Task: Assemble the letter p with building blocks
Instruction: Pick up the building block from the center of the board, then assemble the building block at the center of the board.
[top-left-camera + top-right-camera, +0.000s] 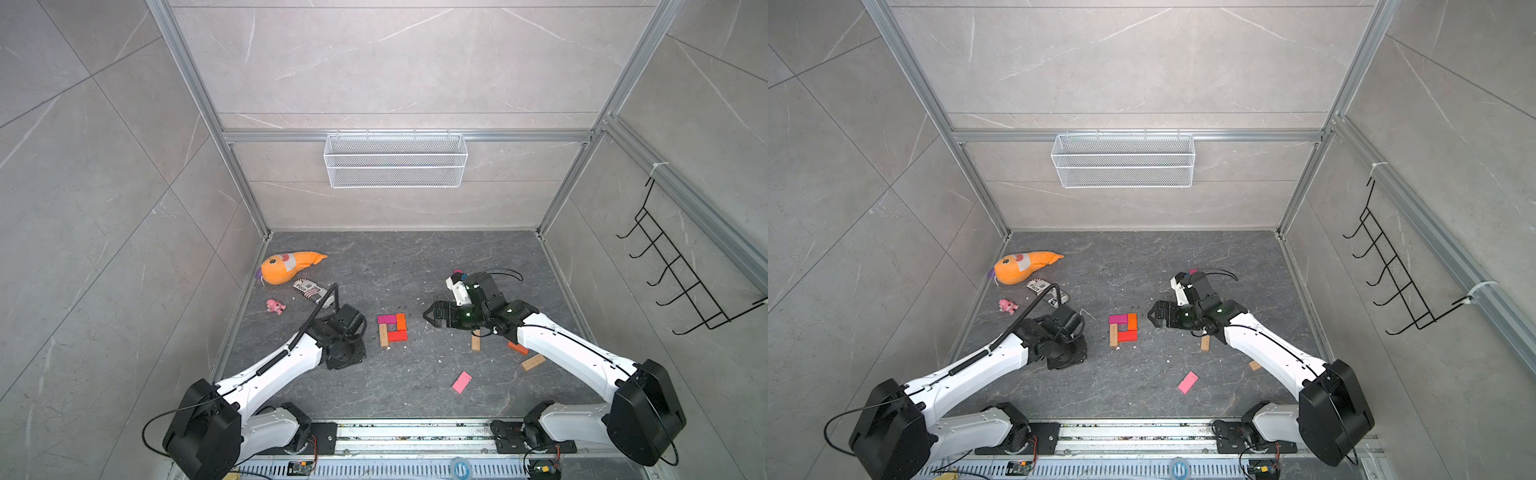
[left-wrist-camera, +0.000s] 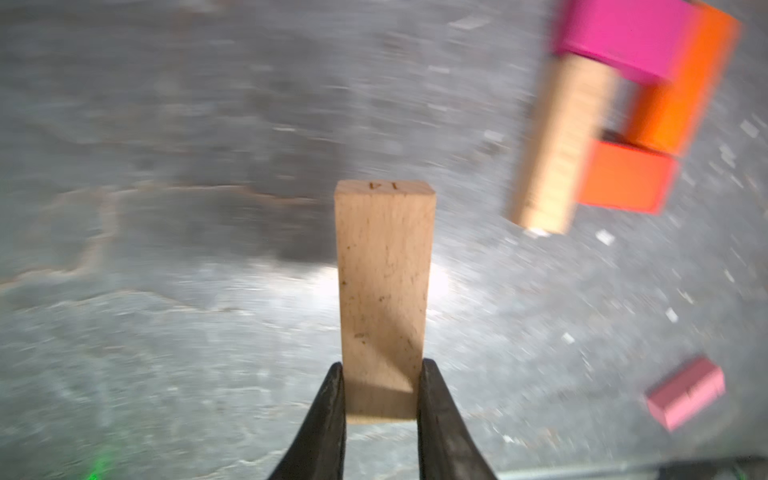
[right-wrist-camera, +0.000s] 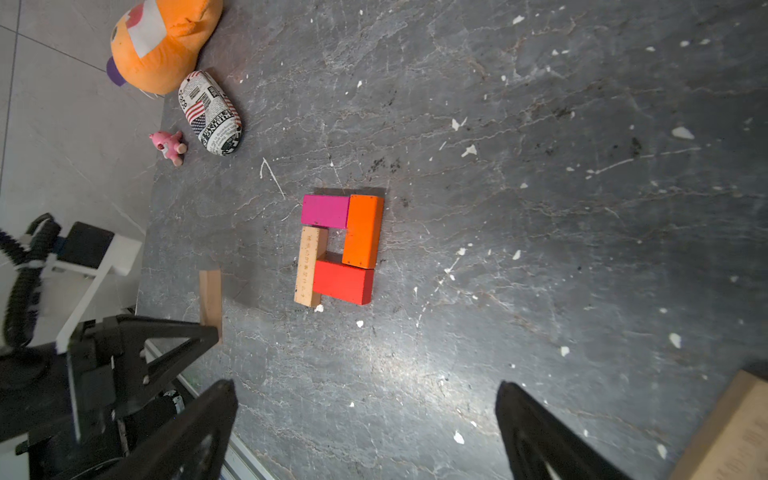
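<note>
In the left wrist view my left gripper (image 2: pixel 381 368) is shut on the near end of a plain tan brick (image 2: pixel 384 291), held off the floor to the left of the letter p. In both top views that hand's black wrist (image 1: pixel 345 332) hides the brick. The letter p (image 1: pixel 392 328) is a small square loop: magenta brick (image 1: pixel 386 319), orange brick (image 1: pixel 400 321), red brick (image 1: pixel 397 335) and tan stem brick (image 1: pixel 383 335). My right gripper (image 1: pixel 432 316) hovers open and holding nothing to the right of the loop, its fingers (image 3: pixel 226 399) wide apart.
Loose bricks lie on the right: a light pink one (image 1: pixel 461 382), a tan one (image 1: pixel 476 343), an orange-red one (image 1: pixel 518 347) and another tan one (image 1: pixel 533 362). An orange plush (image 1: pixel 286 268), a newsprint pouch (image 1: pixel 309 291) and a small pink plush (image 1: pixel 275 306) sit at the far left.
</note>
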